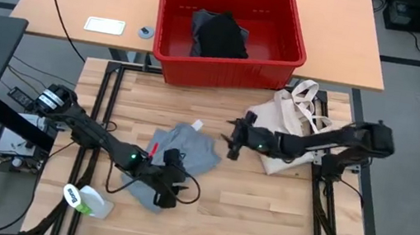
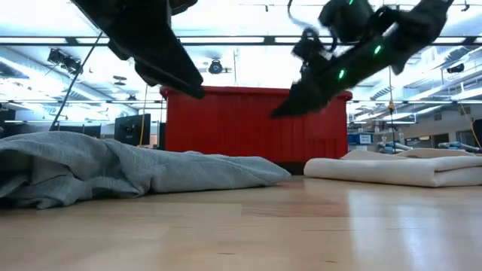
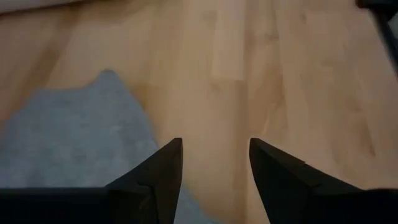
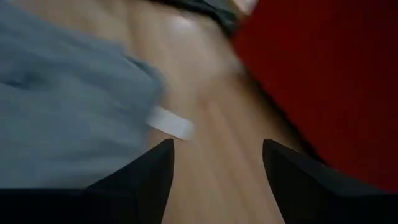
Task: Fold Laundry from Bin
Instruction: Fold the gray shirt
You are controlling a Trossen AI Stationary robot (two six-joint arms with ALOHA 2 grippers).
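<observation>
The light grey T-shirt (image 1: 180, 151) lies crumpled on the wooden table, left of the middle, with a white tag (image 4: 169, 122) at its far edge. My left gripper (image 3: 214, 149) hangs open above the shirt's near edge (image 1: 172, 195), bare wood showing between its fingers. My right gripper (image 4: 217, 149) is open and in the air just right of the shirt (image 1: 231, 144), pointing toward it. The red bin (image 1: 231, 33) stands at the table's far edge. A black garment (image 1: 224, 36) lies inside it on a grey-blue one.
A cream tote bag (image 1: 293, 122) lies folded at the table's right, under my right arm. A white and green bottle (image 1: 85, 199) lies at the near left corner. Bare wood stretches along the near edge and between the shirt and the tote.
</observation>
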